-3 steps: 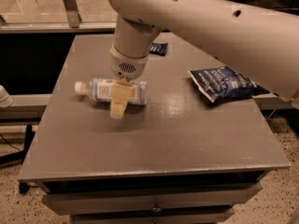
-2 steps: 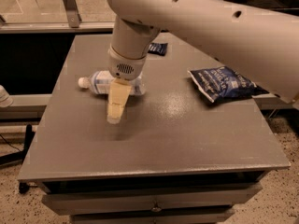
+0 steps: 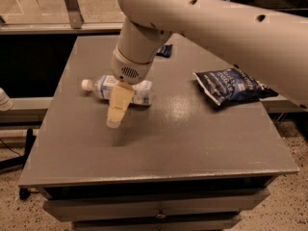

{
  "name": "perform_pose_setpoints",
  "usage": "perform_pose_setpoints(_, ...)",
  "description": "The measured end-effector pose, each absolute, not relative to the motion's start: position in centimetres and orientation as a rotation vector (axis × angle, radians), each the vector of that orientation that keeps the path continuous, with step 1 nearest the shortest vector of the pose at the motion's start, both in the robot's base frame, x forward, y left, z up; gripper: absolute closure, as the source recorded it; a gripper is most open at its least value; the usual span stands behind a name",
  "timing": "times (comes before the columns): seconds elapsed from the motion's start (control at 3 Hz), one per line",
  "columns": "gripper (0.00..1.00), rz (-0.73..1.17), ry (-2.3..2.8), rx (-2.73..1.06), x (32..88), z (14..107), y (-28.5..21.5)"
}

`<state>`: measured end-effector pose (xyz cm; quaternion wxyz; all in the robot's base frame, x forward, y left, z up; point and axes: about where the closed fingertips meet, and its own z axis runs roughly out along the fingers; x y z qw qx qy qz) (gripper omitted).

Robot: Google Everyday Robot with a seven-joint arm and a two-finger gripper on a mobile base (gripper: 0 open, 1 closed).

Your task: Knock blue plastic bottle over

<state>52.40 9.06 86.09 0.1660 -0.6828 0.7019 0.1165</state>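
I see the blue plastic bottle (image 3: 103, 87) lying on its side on the left half of the tabletop (image 3: 192, 138), white cap pointing left. My gripper (image 3: 114, 121) hangs tip-down in front of the bottle's middle, partly hiding it, and I cannot tell whether it is spread or pressed together. A dark blue snack bag (image 3: 231, 84) lies well apart on the right.

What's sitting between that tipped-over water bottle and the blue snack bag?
Nothing: the camera view shows only bare tabletop between the blue plastic bottle and the snack bag. The gripper hangs over the bottle's near side.
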Motion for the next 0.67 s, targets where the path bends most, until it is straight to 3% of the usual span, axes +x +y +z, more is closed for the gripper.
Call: perform_pose_setpoints(0.67,0.0,0.438,1.866,-1.658,49.7,87.8,5.2)
